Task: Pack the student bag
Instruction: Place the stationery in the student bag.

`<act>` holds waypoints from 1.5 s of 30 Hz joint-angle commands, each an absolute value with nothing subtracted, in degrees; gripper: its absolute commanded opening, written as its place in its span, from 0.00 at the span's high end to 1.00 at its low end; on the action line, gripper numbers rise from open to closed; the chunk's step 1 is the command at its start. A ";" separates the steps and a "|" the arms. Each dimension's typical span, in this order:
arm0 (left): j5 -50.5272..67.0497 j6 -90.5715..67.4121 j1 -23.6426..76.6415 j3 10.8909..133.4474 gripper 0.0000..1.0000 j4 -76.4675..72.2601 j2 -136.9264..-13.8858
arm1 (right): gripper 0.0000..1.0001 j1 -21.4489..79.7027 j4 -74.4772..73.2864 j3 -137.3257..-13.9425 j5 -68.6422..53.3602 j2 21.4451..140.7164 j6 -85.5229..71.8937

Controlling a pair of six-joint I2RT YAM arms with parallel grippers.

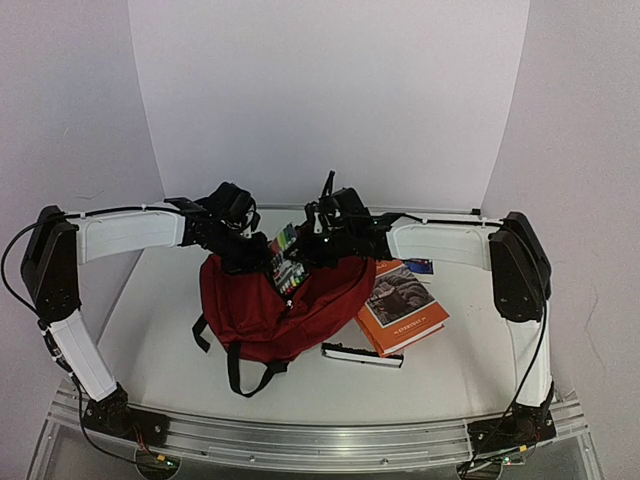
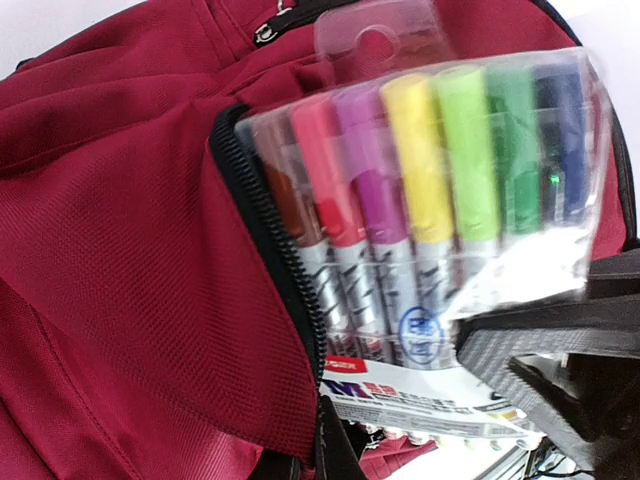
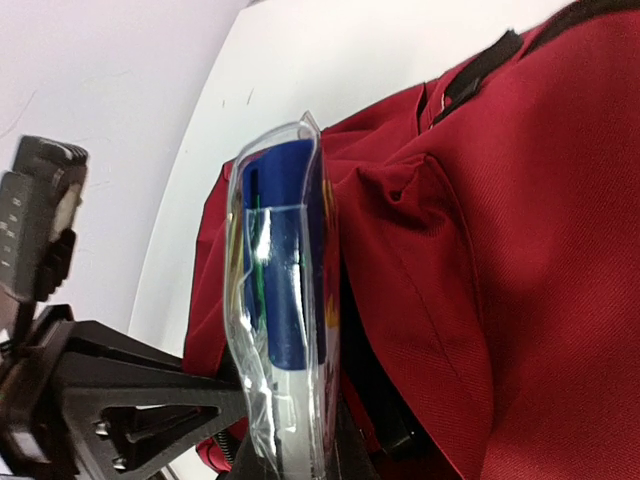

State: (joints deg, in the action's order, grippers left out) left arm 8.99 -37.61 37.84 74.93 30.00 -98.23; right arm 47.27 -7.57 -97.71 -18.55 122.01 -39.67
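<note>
The dark-red student bag [image 1: 262, 305] lies mid-table with its zipped mouth open at the top. My left gripper [image 1: 243, 254] is shut on the left edge of the opening, with red fabric and zipper pinched at its fingers [image 2: 325, 440]. My right gripper [image 1: 322, 243] is shut on a clear pack of coloured markers [image 1: 287, 258] and holds it upright, its lower end inside the mouth. The left wrist view shows the markers [image 2: 430, 200] behind the zipper edge of the bag [image 2: 130, 250]. The right wrist view shows the pack edge-on [image 3: 280, 300] between my jaws [image 3: 290, 455], in the bag's mouth.
An orange book [image 1: 402, 304] lies on the table right of the bag. A slim black-and-white item [image 1: 362, 354] lies in front of the book. Black bag straps [image 1: 240, 375] trail toward the near edge. White walls close in the back and sides.
</note>
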 commanded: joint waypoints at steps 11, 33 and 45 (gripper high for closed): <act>9.67 -37.09 35.18 78.36 1.00 28.87 -93.28 | 1.00 48.81 6.86 -92.34 -34.28 123.54 -47.74; 18.63 -34.53 33.19 73.46 1.00 22.90 -91.60 | 1.00 52.90 4.38 -102.87 -34.79 136.15 -47.74; 18.82 -40.00 23.16 64.69 0.54 27.64 -85.25 | 0.89 52.88 0.00 -102.94 -28.03 134.80 -42.82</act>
State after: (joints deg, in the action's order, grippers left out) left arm 16.98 -38.40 27.35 66.95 29.99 -90.18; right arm 51.90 1.63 -101.47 -29.00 134.28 -45.00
